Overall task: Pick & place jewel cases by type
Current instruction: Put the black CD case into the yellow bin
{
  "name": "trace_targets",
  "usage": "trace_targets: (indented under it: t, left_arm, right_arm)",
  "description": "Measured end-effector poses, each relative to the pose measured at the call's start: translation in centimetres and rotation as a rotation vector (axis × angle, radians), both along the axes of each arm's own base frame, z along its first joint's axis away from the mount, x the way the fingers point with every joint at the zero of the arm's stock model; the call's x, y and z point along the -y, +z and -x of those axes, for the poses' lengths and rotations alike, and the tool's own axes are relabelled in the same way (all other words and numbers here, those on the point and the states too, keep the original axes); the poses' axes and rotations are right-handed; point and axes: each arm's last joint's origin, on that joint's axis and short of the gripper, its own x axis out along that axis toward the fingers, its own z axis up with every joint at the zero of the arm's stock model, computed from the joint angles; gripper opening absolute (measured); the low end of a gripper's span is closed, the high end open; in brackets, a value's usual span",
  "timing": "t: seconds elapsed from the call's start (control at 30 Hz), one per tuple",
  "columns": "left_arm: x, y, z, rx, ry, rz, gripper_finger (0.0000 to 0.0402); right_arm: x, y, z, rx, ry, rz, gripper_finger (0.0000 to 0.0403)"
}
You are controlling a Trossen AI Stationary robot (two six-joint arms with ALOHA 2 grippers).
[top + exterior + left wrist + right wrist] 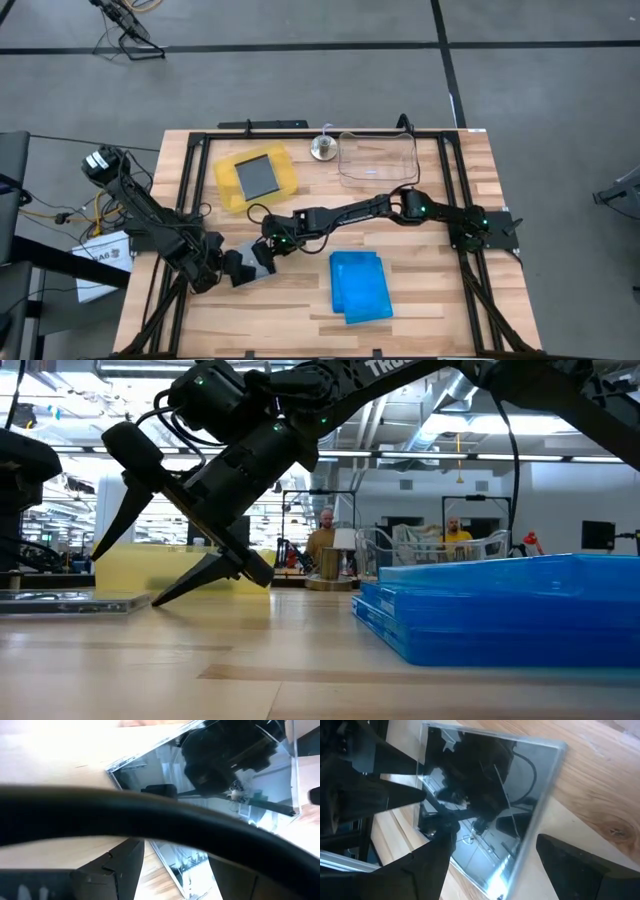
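Near the table's front left, the right gripper (262, 258) hangs with fingers spread over a flat clear-grey jewel case with a mirror-dark insert (485, 810) lying on the wood, the left gripper (232, 270) open just beside it, two translucent blue cases (360, 286) stacked well apart.

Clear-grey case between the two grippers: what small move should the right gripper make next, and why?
Probably ease the right gripper forward and shut on the clear-grey case: its fingers are open astride the case's edge, and the case lies flat on the table.
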Motion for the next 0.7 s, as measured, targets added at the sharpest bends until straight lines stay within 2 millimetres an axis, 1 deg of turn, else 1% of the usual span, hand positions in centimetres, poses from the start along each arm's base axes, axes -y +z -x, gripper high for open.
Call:
trace_targets:
  t: [0.23,0.5,0.7]
  left_arm:
    - [0.0,-0.1,-0.1,0.010,0.004,-0.007,0.0209]
    - [0.1,0.0,-0.3,0.046,0.010,-0.023,0.0209]
    - [0.1,-0.1,-0.3,0.059,-0.001,-0.045,0.0210]
  right_arm:
    - [0.0,0.0,0.0,0.000,-0.008,-0.004,0.0295]
    - [-0.9,0.1,-0.1,0.018,-0.010,-0.012,0.0295]
    - [-1.2,-0.1,-0.1,0.044,-0.014,-0.028,0.0295]
